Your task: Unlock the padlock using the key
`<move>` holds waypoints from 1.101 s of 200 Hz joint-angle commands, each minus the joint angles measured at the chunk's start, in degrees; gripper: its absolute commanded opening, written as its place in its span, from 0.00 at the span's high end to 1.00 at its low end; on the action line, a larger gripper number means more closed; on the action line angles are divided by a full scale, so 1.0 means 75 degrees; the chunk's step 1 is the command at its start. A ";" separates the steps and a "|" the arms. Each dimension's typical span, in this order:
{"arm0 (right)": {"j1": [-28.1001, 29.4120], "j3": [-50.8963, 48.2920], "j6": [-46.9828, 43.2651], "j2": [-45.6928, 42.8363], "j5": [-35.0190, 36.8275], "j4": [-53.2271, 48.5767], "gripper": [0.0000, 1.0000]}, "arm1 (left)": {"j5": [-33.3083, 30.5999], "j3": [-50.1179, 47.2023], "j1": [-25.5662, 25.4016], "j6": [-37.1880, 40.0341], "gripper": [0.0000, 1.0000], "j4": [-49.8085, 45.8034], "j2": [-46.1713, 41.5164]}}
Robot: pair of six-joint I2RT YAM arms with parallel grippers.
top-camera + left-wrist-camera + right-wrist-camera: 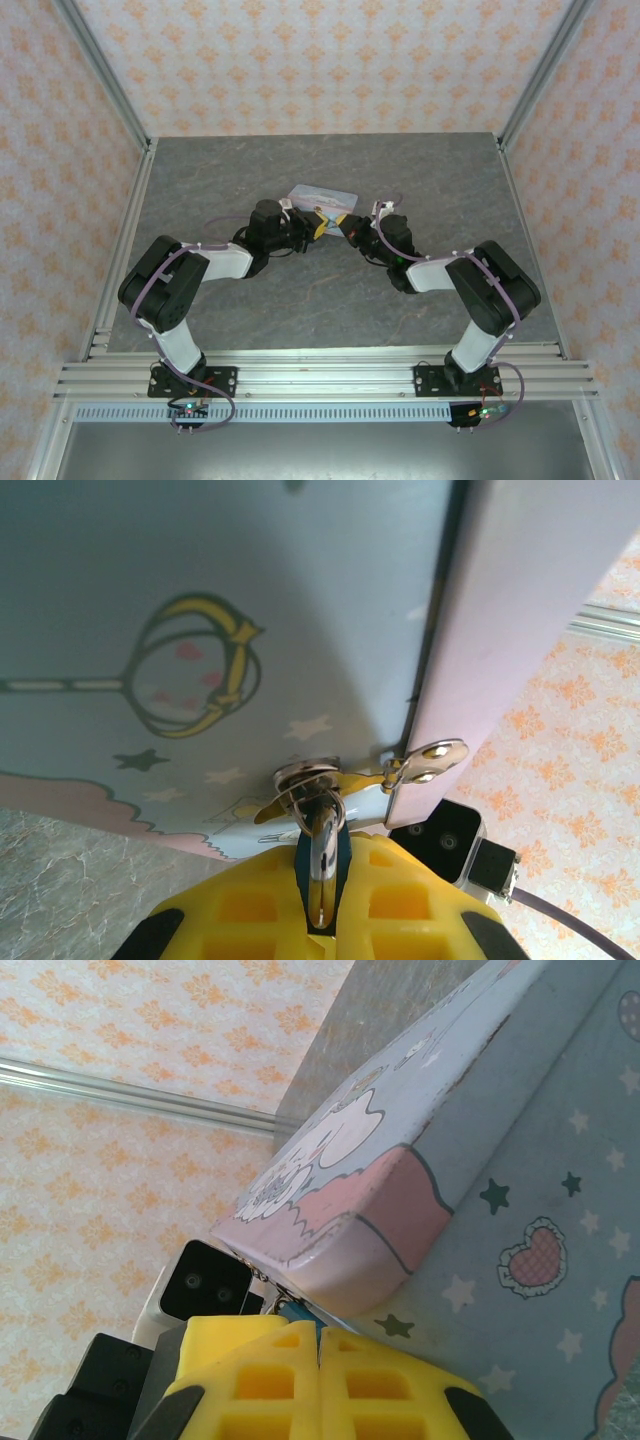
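The pale blue-and-pink cartoon tin lies mid-table with both grippers at its near edge. In the left wrist view my left gripper is shut on the dark teal padlock. The padlock's metal shackle loops through the tin's round latch. A shiny metal strip runs down the padlock between the yellow fingers. My right gripper is shut, its yellow fingers pressed together just below the tin's pink corner. A sliver of the teal padlock peeks beyond its tips. The key is hidden.
From above, the left gripper and right gripper nearly touch in front of the tin. The right wrist's camera block sits close beside the padlock. Grey table spreads around, with patterned walls and aluminium rails at the edges.
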 commanded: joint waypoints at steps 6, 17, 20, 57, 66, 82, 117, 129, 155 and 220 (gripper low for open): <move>0.0071 -0.0015 -0.0006 0.0041 0.0013 0.0224 1.00 | 0.0175 0.0279 -0.0123 0.0076 1.00 0.0263 -0.0132; 0.0064 -0.0112 -0.0008 0.0029 0.0053 0.0241 1.00 | 0.0175 0.0276 -0.0120 0.0079 1.00 0.0261 -0.0129; 0.0074 -0.0133 -0.0008 0.0018 0.0049 0.0259 1.00 | 0.0175 0.0273 -0.0117 0.0079 1.00 0.0263 -0.0126; 0.0065 -0.0247 0.0009 -0.0006 0.0060 0.0301 1.00 | 0.0178 0.0269 -0.0122 0.0079 1.00 0.0260 -0.0135; 0.0065 -0.0241 0.0010 0.0008 0.0060 0.0305 1.00 | 0.0175 0.0269 -0.0117 0.0082 1.00 0.0256 -0.0130; 0.0064 -0.0212 0.0022 0.0017 0.0059 0.0306 1.00 | 0.0175 0.0260 -0.0117 0.0090 1.00 0.0260 -0.0134; 0.0076 -0.0143 0.0016 0.0010 0.0053 0.0290 1.00 | 0.0175 0.0234 -0.0118 0.0100 1.00 0.0261 -0.0145; 0.0074 -0.0131 0.0003 -0.0013 0.0073 0.0276 1.00 | 0.0175 0.0240 -0.0119 0.0102 1.00 0.0237 -0.0146; 0.0084 -0.0099 -0.0041 -0.0120 0.0092 0.0174 1.00 | 0.0192 0.0242 -0.0121 0.0121 1.00 0.0231 -0.0118; 0.0073 -0.0042 -0.0141 -0.0267 0.0109 -0.0001 1.00 | 0.0192 0.0215 -0.0118 0.0166 1.00 0.0210 -0.0101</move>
